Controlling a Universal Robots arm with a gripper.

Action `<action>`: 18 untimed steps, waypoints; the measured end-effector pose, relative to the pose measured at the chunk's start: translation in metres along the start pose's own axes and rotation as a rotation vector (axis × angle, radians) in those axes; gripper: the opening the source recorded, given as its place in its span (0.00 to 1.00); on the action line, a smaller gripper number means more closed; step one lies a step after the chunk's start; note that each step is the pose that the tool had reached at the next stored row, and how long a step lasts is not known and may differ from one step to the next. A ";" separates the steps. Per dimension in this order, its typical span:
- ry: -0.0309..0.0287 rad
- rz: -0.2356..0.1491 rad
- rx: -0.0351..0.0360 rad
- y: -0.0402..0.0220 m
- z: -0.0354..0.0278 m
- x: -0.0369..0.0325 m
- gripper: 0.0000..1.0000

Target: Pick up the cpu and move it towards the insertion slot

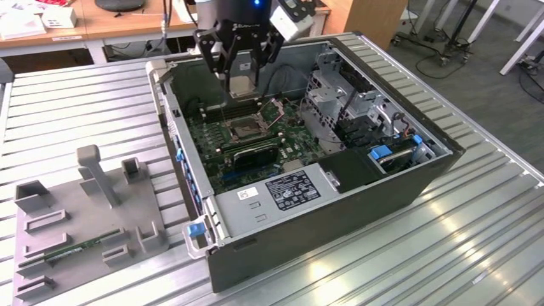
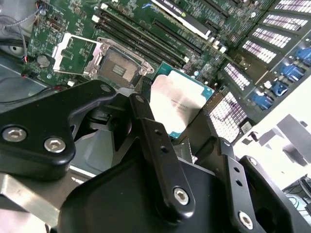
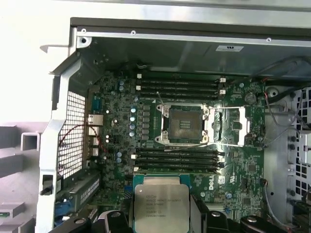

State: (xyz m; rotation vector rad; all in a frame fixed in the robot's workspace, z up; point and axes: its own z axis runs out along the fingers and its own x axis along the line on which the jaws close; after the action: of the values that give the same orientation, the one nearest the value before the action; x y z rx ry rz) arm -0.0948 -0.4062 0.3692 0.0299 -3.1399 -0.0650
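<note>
Exterior view first: the open case (image 1: 357, 185) lies on the slatted table (image 1: 76, 108), board (image 1: 255, 137) exposed, and the gripper (image 1: 241, 86) hangs over it, clamped on the cpu (image 1: 242, 85). First wrist view has the slot (image 3: 185, 124) open, its frame lid (image 3: 232, 125) swung aside, with the cpu (image 3: 161, 208) short of it, over the memory slots (image 3: 177, 159). Risk, I'd say: a slight tilt in that edge grip could bend socket contacts.

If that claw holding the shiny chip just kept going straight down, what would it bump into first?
Probably the green motherboard inside the open computer case. The gripper holds the cpu above it, near the insertion slot, but depth is unclear, so it might land on the memory slots beside it.
</note>
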 end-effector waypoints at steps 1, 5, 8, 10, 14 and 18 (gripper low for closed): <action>0.0000 0.000 -0.0003 0.0012 0.0002 0.0000 0.54; 0.0000 0.000 -0.0011 0.0056 0.0010 -0.0001 0.54; 0.0000 0.000 -0.0012 0.0076 0.0013 -0.0001 0.54; 0.0001 0.000 -0.0012 0.0079 0.0014 -0.0002 0.54; 0.0000 0.000 -0.0012 0.0093 0.0015 -0.0002 0.54; 0.0000 0.000 -0.0011 0.0104 0.0017 -0.0002 0.54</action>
State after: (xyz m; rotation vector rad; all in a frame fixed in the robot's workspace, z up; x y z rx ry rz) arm -0.0949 -0.3957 0.3680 0.0296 -3.1399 -0.0668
